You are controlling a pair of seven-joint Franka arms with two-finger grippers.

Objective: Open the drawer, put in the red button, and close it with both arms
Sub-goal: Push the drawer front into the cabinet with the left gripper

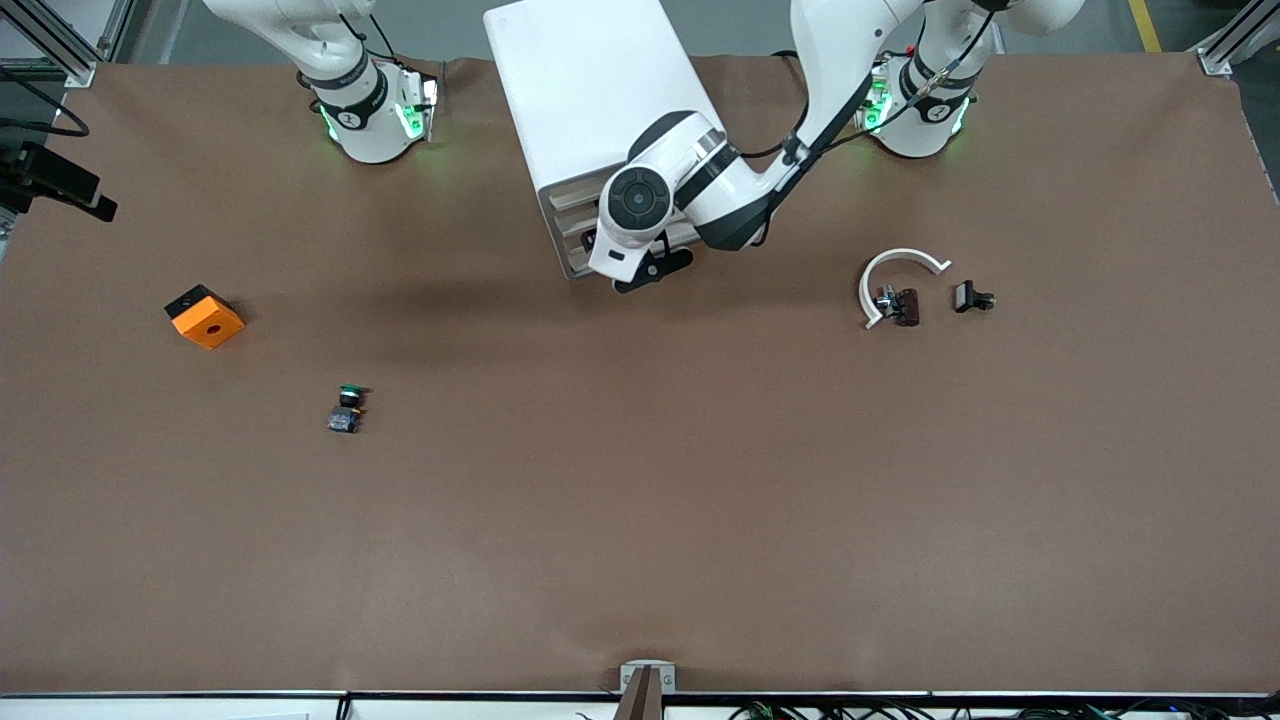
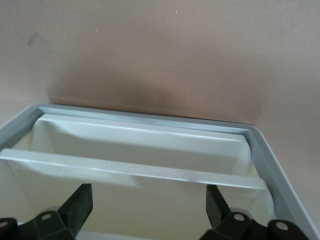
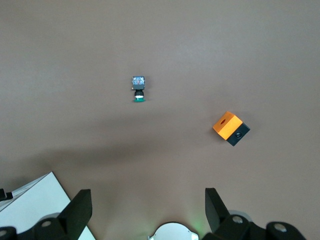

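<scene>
While my left gripper (image 2: 145,210), jaws wide, sits at the drawer (image 2: 140,150) top centre, opening comes first; next, hooking its front. Right gripper (image 3: 145,210) waits, wide.

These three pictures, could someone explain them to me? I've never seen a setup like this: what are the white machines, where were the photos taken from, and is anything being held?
The white machines are two robot arms bolted along one table edge. The big picture looks down from a high camera facing them; the two small ones come from cameras on the arms' wrists. The left gripper is at the slatted front of the white cabinet, its black fingers open around a drawer, gripping nothing. The right gripper waits up in the air, open and empty. On the brown table lie a green-capped button, an orange block, a white curved piece and small dark parts.
</scene>
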